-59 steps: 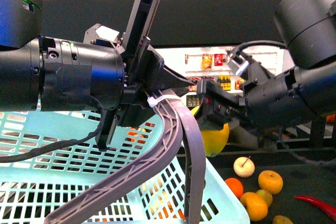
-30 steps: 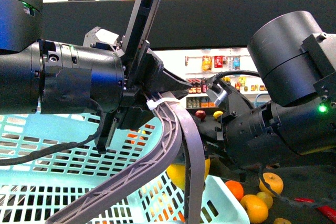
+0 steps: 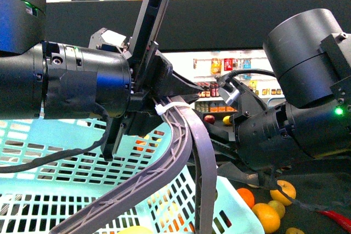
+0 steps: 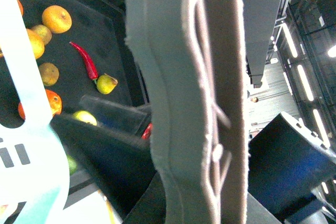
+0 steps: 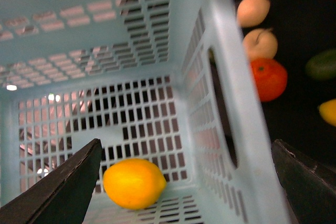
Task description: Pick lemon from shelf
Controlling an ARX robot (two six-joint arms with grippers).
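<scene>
The left gripper [image 3: 174,96] is nearest to the camera. It is closed around the grey handle [image 3: 189,141] of a light green basket [image 3: 60,135] and holds this handle raised. On the floor of the basket lies the lemon [image 5: 134,183], on its side and close to one wall. The right gripper [image 5: 185,148] hangs above the inside of the basket with its two black fingers [image 5: 68,187] spread wide. It holds nothing, and the lemon below touches neither finger. Just beyond the basket wall, oranges [image 3: 265,216], pale apples [image 5: 252,10] and a red chili [image 4: 86,62] lie loose on a dark tier of the shelf [image 4: 105,30]. Far behind, white racks with small bottles [image 3: 222,65] are seen.
</scene>
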